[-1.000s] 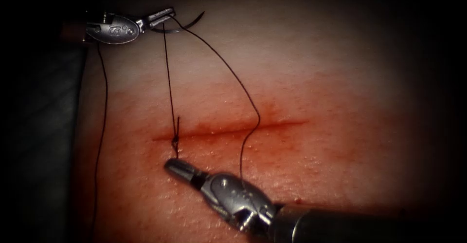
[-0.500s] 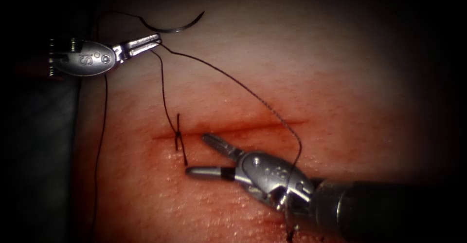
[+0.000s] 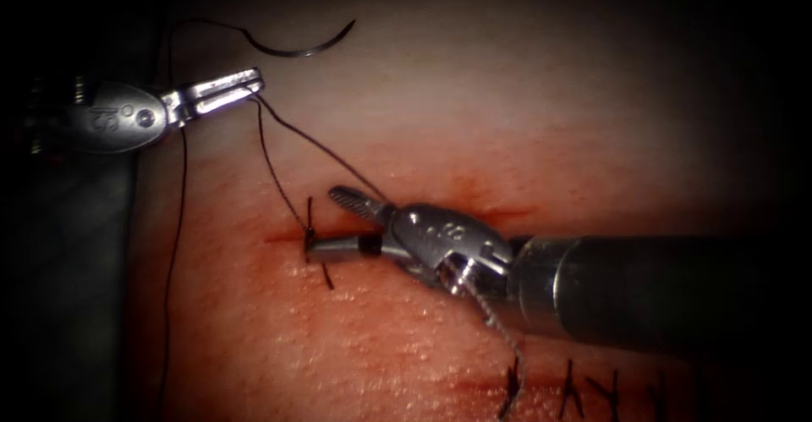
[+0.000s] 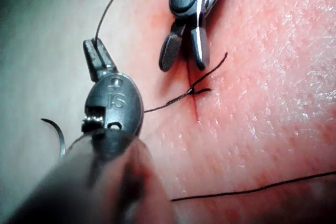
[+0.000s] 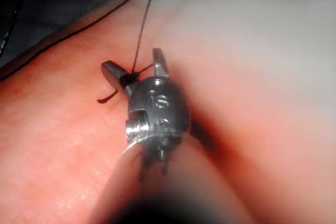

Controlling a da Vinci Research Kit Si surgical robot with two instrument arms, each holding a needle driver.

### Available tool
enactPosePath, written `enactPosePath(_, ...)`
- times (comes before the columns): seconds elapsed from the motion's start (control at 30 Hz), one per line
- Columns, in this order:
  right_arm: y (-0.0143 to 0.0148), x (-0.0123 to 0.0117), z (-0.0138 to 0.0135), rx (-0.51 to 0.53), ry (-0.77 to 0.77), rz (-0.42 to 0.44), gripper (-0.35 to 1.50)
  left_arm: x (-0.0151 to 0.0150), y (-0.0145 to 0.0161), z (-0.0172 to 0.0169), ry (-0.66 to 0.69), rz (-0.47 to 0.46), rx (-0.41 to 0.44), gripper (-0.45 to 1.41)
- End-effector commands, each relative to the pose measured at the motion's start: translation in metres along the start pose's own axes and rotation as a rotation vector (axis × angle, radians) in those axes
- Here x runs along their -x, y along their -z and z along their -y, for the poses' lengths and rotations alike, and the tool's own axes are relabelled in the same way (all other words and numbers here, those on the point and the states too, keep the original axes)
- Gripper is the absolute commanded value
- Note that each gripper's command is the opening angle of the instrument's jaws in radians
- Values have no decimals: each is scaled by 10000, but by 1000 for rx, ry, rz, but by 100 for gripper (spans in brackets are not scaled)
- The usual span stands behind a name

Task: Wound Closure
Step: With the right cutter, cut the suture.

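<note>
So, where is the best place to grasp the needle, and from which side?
Probably mid-curve. The needle lies free on the tissue, above the cut, arc bulging toward the cut, ends pointing away. Approach from the cut side, near the left end effector, which holds thread.

The left gripper [image 4: 97,56] carries the stamped letters "IS" on the rounded metal body just behind its jaws, plain in the left wrist view and seen turned about in the endoscope view. The right gripper [image 5: 137,73] bears a similar stamped mark on its own rounded body, and both letters can be made out there.
</note>
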Motion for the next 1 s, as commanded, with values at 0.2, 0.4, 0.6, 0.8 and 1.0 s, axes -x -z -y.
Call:
enactPosePath(0.2,-24,0,5,-15,4,8,103,-9,-6,6,-2,-18,8,-45)
enactPosePath(0.4,-39,0,8,-12,14,5,109,-13,-9,5,-5,-32,11,-45)
enactPosePath(0.6,-59,8,10,-16,23,-1,120,-22,-9,5,-12,-49,18,-45)
enactPosePath(0.8,-70,10,10,-12,25,-1,125,-32,-8,3,-16,-64,26,-45)
enactPosePath(1.0,-78,8,13,-27,26,-6,121,-37,-10,2,-26,-71,32,-45)
